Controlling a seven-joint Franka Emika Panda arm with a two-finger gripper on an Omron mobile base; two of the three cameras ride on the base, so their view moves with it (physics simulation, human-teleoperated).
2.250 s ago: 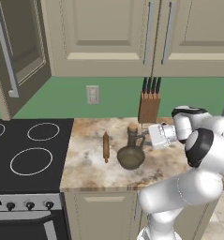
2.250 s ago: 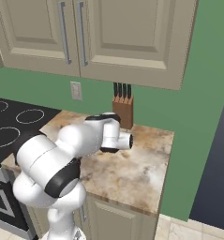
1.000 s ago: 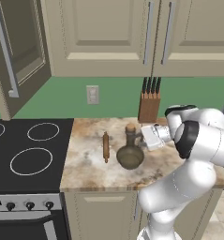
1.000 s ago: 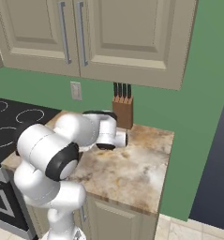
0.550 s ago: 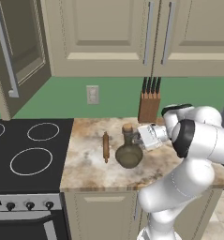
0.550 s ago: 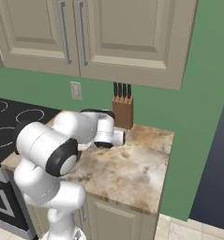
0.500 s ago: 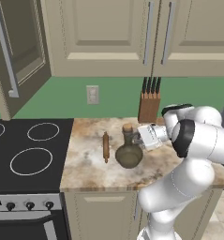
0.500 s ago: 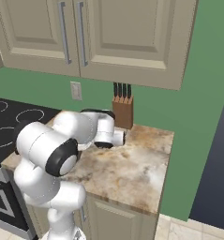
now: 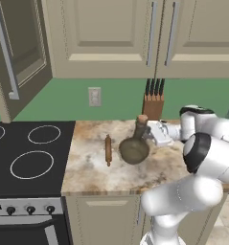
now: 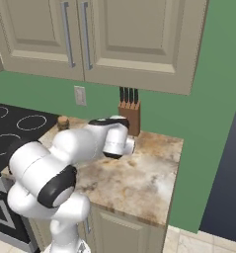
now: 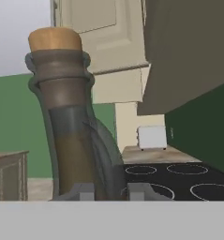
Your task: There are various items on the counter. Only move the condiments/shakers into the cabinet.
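Both base views look forward and down at the counter [image 9: 97,162], sharing the knife block [image 9: 154,98]. The hand view sits close against the jug [image 11: 71,126], facing the stovetop [image 11: 179,180].

So the arm comes up from the base, folds at a big dark-jointed elbow and then reaches sideways and a bit forward at roughly tabletop height, forearm close to level. The wrist is turned so the hand [image 9: 153,134] points horizontally, fingers aimed toward the dark olive corked jug [image 9: 134,146] rather than down at it. In the hand view the two finger tips [image 11: 84,191] sit right at the jug's lower neck [image 11: 71,136], one on each side of the handle, partly open with a clear gap that the handle fills. Looks like a firm side-on grip on the jug's handle area. From the right base view the upper arm and shoulder bulk hide most of the hand [image 10: 130,145].
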